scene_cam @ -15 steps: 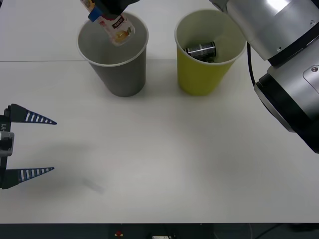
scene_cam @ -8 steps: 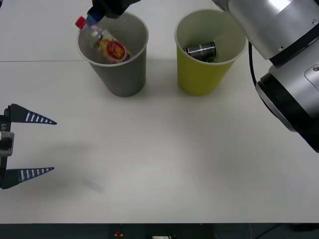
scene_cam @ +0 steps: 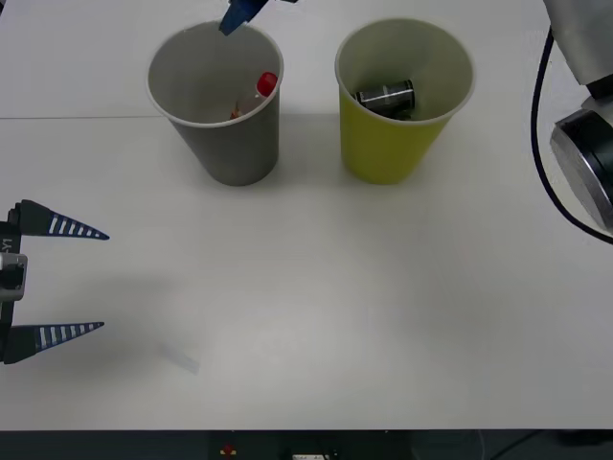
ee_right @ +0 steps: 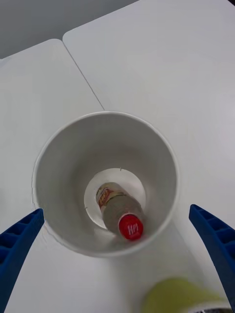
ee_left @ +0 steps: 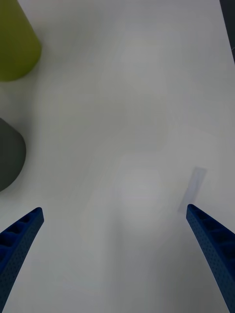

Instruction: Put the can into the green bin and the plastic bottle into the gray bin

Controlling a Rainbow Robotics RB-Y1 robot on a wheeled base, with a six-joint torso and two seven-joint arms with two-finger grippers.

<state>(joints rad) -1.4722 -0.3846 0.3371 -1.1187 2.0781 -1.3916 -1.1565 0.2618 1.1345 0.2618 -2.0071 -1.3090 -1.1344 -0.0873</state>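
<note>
Right gripper released above the gray bin; both items binned.

From my station: the right gripper's blue fingers are spread wide and empty, hanging directly over the gray bin's mouth. Item one, the plastic bottle, stands inside on the bin floor, red cap up, leaning toward the wall. Item two, the can, lies on its side in the green bin just beside. The left gripper sits parked at the table's near left edge, fingers apart, holding nothing. I judge the remaining step is a clean retreat: I would lift straight up, clearing the rim before swinging, so neither finger clips the bin. Count: two bins, one bottle, one can, two grippers.
</note>
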